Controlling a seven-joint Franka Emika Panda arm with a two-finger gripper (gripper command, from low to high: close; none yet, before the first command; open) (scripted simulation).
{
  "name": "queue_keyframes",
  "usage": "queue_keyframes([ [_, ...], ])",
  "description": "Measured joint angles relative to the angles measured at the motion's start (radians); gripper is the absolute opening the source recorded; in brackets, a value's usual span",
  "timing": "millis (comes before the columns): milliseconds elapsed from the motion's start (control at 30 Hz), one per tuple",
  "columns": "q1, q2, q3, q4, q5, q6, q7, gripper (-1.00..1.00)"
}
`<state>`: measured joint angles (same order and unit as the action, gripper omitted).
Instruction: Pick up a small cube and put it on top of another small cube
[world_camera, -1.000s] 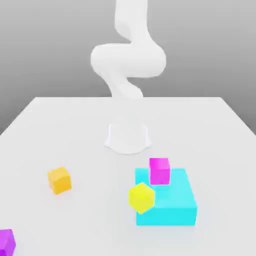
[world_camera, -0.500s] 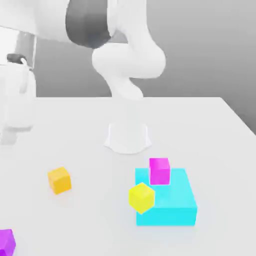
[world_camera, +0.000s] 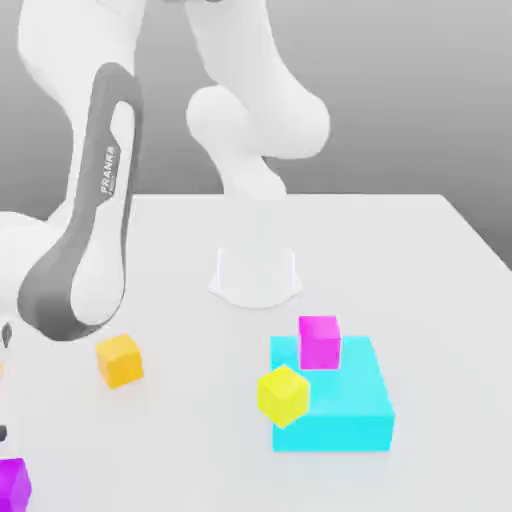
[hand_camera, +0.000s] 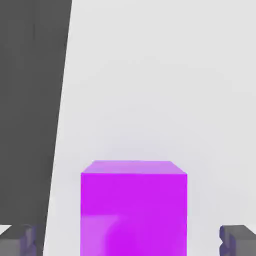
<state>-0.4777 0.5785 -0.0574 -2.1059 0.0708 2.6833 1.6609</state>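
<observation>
Near the table (world_camera: 400, 240) center I see the arm's round base, with the cyan block (world_camera: 345, 400) in front of it toward the exterior view's right. On that block sits the magenta-pink cube (world_camera: 319, 342) at its far corner, and the yellow cube (world_camera: 283, 394) sits tilted at its near left corner. Orange cube (world_camera: 120, 360) sits alone on the table, well apart on the exterior view's left. Arm link sweeps down over the left side, in front of that part of the table. Small cube (hand_camera: 134, 207), violet-purple, lies at the table's near left corner in the exterior view, close to the edge. From the hand view I get the gripper (hand_camera: 131, 240) spread wide, one finger on each side of the small cube, gaps on both sides, nothing held or touched.
</observation>
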Motion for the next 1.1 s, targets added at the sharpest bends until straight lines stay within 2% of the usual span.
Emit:
queue_keyframes([
  [200, -0.001, 0.010, 0.001, 0.002, 0.002, 0.010, -0.001, -1.00],
  [367, 0.010, -0.128, -0.008, -0.030, -0.014, -0.096, 0.011, -1.00],
  [700, 0.173, -0.483, 0.112, -0.285, -0.043, -0.198, 0.074, -1.00],
  [1100, 0.391, -0.901, 0.234, -0.611, 0.036, -0.291, 0.081, -1.00],
])
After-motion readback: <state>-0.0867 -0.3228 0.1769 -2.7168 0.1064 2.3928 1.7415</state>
